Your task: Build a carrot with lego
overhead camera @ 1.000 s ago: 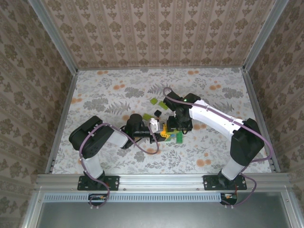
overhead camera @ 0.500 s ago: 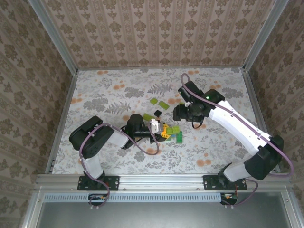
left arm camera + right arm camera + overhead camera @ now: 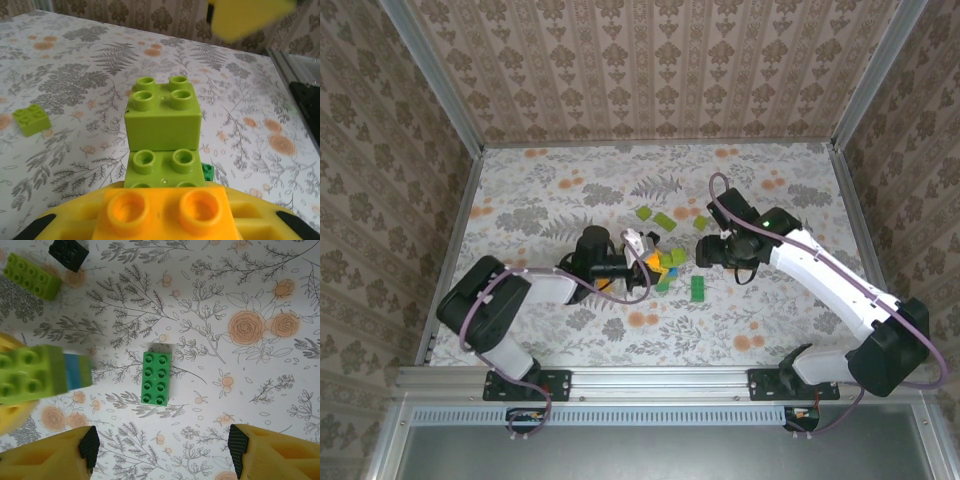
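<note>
Lime-and-orange studded lego stack [image 3: 162, 120] clamped in left claw [image 3: 165, 222]; right claw [image 3: 162, 447] agape over glossy dark-green brick [image 3: 156, 378].

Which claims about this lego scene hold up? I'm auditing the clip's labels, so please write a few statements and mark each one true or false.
1. The left gripper is shut on the carrot, gripping it at its orange end. True.
2. The right gripper is clamped on the dark green brick. False: its jaws stand open, and the brick lies flat on the table, untouched.
3. The black brick is pressed onto the carrot. False: it sits by itself on the table.
4. In the left wrist view, a loose lime-green brick lies on the table to the left of the carrot. True.
</note>
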Robot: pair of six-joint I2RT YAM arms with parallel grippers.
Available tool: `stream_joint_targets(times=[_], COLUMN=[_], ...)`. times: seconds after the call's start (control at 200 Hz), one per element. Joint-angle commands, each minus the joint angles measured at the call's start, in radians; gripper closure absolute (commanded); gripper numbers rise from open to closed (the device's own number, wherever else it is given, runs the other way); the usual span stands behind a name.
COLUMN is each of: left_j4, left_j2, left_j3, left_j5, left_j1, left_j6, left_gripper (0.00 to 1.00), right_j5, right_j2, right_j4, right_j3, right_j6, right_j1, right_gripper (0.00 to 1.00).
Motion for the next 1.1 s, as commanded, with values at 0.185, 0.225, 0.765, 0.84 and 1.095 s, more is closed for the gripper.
stream_joint_targets(times=[0.185, 0.225, 0.765, 0.84, 1.095], left_j4=[-0.448, -0.515, -1.085, -1.093, -1.263], left_j2=[-0.23, -0.248, -0.262, -0.215, 0.038], left_j3=[0.174, 0.205, 0.49, 0.525, 0.771], left_j5=[-0.038, -0.054, -0.085, -0.054, -0.095], left_j1=[0.058, 0.071, 0.496, 0.566, 0.633], left_j6=[-0.121, -0.126, -0.309, -0.331, -0.269], left_gripper=[0.8, 0.8, 0.68, 0.71, 0.75], right_j5=[-0.026, -0.027, -0.105, -0.127, -0.18], right_j2=[-0.093, -0.11, -0.229, -0.217, -0.182], right_j4=[0.167, 0.179, 0.266, 0.291, 0.349], right_j3=[-0.145, -0.159, -0.243, -0.253, -0.283], right_j6=[-0.061, -0.067, -0.144, -0.146, -0.153], right_j1=[-0.013, -0.017, -0.081, -0.081, -0.081], right_gripper=[0.28, 0.28, 0.28, 0.28, 0.28])
